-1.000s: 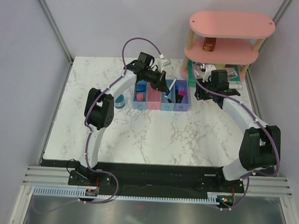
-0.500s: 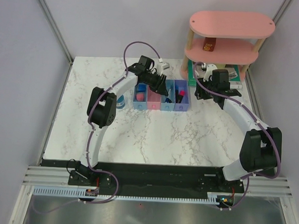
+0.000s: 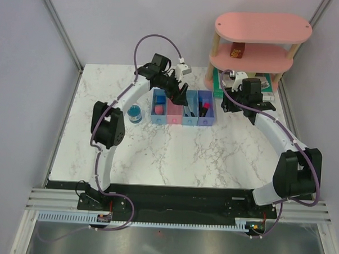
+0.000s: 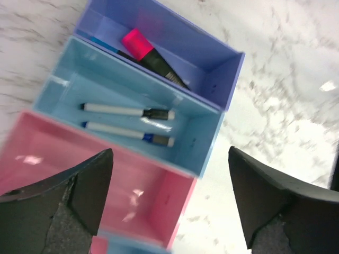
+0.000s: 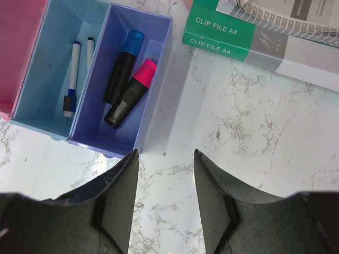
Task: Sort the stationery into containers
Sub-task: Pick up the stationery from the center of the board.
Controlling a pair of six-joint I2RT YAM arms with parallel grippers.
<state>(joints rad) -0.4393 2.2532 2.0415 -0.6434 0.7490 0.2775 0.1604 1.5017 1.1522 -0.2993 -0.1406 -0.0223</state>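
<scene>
Left gripper (image 4: 170,153): jaws wide apart, holding nothing, above row of four joined rectangular plastic bins (image 3: 173,121). Two thin white pens (image 4: 127,112) lie side by side in third, light blue bin (image 4: 209,140). Black highlighters, pink-ended (image 5: 131,93) and blue-ended (image 5: 123,66), lie in purple-blue bin (image 5: 157,79). Right gripper (image 5: 165,156): parted, holding nothing, just beside that bin. Round blue container (image 3: 135,113) sits on marble table (image 3: 185,156), left of row.

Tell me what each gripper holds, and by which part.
Nothing is held: the left gripper and the right gripper are both open, with nothing between them.
</scene>
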